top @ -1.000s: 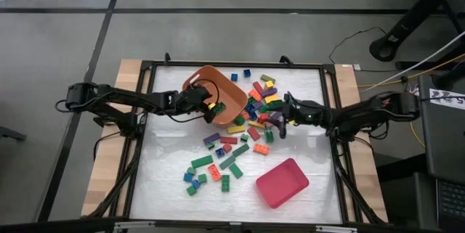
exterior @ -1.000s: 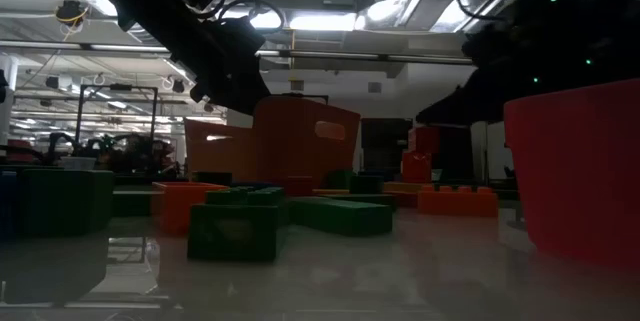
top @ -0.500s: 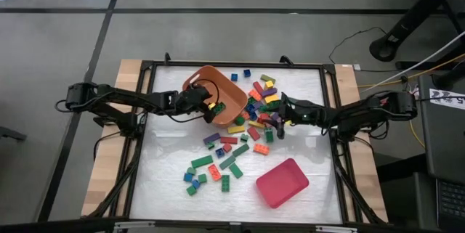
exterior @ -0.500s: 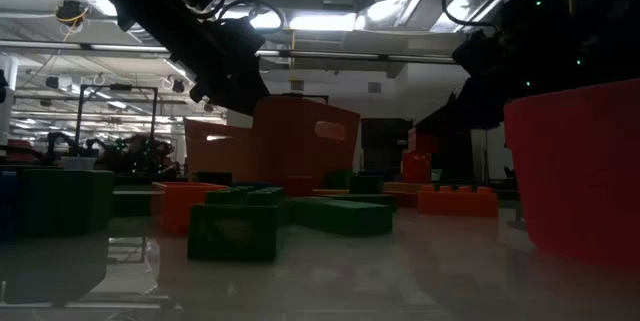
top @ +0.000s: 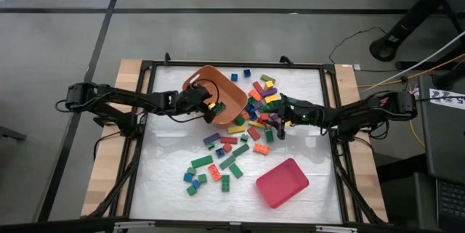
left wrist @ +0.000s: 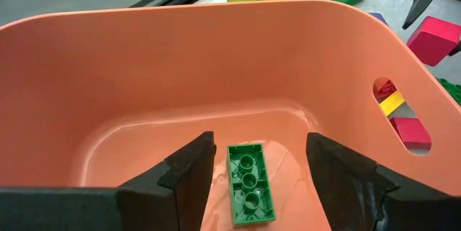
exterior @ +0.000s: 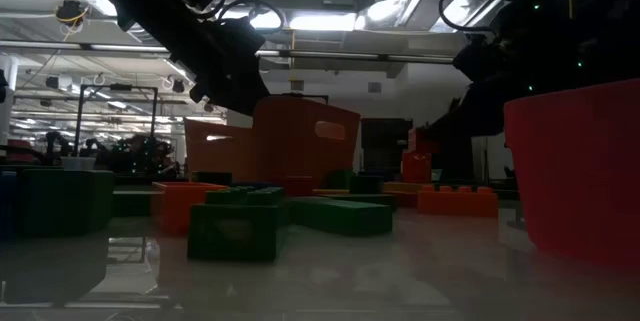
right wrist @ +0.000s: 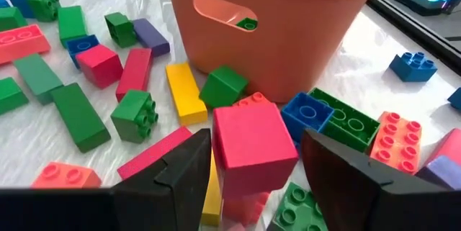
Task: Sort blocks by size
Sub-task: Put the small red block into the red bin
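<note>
High view is showing the white counter point(top: 167, 182) carrying the orange rounded plastic tub point(top: 215, 93), the pink-red rectangular plastic tray point(top: 282, 182), and dozens of small studded plastic blocks point(top: 231, 149) lying scattered between and beside them. The left tool point(left wrist: 259, 170) is reaching into the tub with its fingers spread apart and released, a long green studded brick point(left wrist: 250, 193) lying on the tub floor between them. The right tool point(right wrist: 256, 162) is sitting just beside the tub among the heap, its fingers standing at either side of a pink-red square block point(right wrist: 252, 145), and whether they are pressing on it I cannot tell.
</note>
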Robot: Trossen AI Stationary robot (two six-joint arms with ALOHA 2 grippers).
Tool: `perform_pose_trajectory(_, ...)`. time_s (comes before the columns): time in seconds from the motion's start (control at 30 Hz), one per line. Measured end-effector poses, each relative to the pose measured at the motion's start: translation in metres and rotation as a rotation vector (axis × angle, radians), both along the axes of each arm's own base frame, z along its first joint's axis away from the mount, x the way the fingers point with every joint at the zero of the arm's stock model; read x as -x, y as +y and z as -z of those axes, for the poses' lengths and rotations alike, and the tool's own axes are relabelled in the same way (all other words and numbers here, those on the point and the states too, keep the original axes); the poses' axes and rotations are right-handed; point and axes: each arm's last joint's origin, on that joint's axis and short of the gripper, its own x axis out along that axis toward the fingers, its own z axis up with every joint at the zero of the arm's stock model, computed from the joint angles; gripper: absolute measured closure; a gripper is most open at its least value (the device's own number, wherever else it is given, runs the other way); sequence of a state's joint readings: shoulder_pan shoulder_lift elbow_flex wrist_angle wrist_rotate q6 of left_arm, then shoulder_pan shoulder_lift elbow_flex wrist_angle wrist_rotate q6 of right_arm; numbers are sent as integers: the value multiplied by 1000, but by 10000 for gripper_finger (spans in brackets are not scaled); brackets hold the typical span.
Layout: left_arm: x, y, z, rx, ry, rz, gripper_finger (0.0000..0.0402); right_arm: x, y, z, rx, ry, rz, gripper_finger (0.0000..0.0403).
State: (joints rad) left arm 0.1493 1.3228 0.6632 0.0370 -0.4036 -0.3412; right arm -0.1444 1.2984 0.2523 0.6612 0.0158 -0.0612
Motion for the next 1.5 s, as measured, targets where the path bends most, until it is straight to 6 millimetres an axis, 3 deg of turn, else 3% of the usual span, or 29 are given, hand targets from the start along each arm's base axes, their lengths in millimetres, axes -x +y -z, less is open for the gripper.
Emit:
perform_pose_trajectory(0.7, 0, 0, 0, 0, -1, 0, 194, 1, 0, 1, -3, 15, 0, 190)
perform_pose_trajectory(1.07, 0, 0, 0, 0, -1, 0, 194, 1, 0, 2, -5, 19, 1, 267)
perform_pose_trajectory(1.27, 0, 0, 0, 0, -1, 0, 194, 1, 0, 1, -4, 11, 1, 261)
perform_pose_trajectory(1.5, 0, 0, -1, -18, 9, 14, 194, -16, 1, -21, -32, -79, -117, 266)
